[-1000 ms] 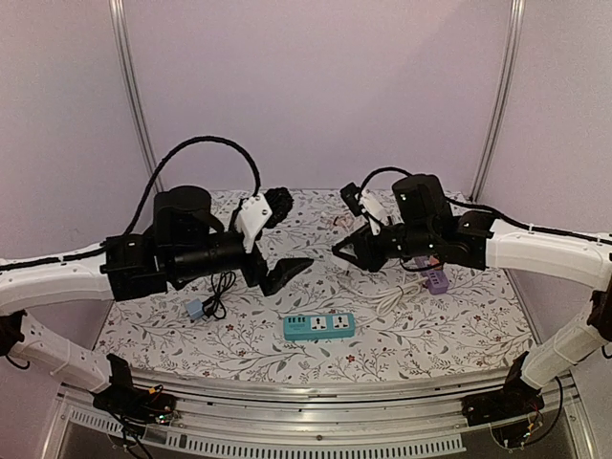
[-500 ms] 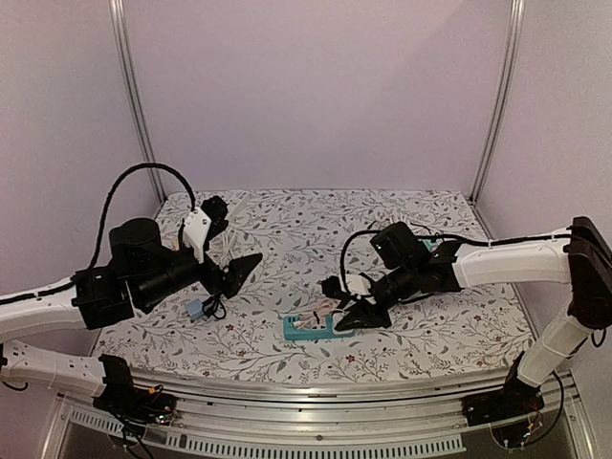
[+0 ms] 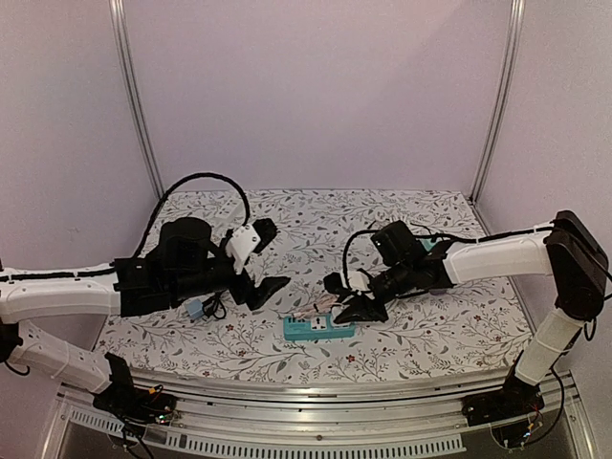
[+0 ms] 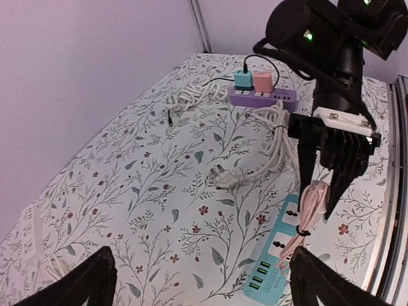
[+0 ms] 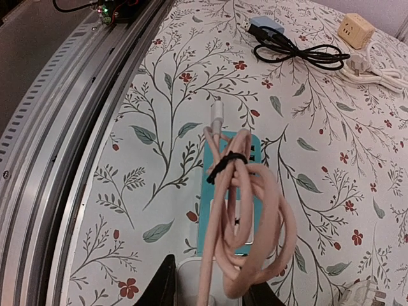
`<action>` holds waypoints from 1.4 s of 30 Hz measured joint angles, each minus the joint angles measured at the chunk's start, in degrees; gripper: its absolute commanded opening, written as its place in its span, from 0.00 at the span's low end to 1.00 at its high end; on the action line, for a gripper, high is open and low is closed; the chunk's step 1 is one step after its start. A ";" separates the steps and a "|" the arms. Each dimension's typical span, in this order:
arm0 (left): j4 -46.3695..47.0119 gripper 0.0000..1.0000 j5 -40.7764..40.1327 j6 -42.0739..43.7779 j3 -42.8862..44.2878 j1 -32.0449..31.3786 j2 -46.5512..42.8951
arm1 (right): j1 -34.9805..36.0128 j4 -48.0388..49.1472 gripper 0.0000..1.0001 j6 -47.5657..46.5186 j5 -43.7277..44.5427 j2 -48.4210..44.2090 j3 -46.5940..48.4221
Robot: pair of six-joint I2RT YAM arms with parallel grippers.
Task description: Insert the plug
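Soft even light, lilac cast, faint shadows, overhead view slightly soft, wrist views crisp

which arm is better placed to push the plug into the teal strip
Right. The right gripper holds the pink cable bundle over the teal power strip; the left gripper is open, empty, off to the side.

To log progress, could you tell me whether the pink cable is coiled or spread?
Coiled: the pink cable is bundled by a black tie, in the right claw.
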 measured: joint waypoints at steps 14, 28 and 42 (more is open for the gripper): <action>2.54 0.60 16.20 13.27 3.54 0.26 25.49 | -2.03 3.26 0.00 1.46 -0.81 -2.93 -1.42; 9.97 0.22 15.32 13.88 8.26 0.98 31.67 | -2.84 9.22 0.00 2.84 0.35 -2.05 -5.07; 15.06 0.64 13.68 14.36 2.49 2.75 29.66 | -0.96 11.13 0.00 5.42 0.70 -0.09 -5.44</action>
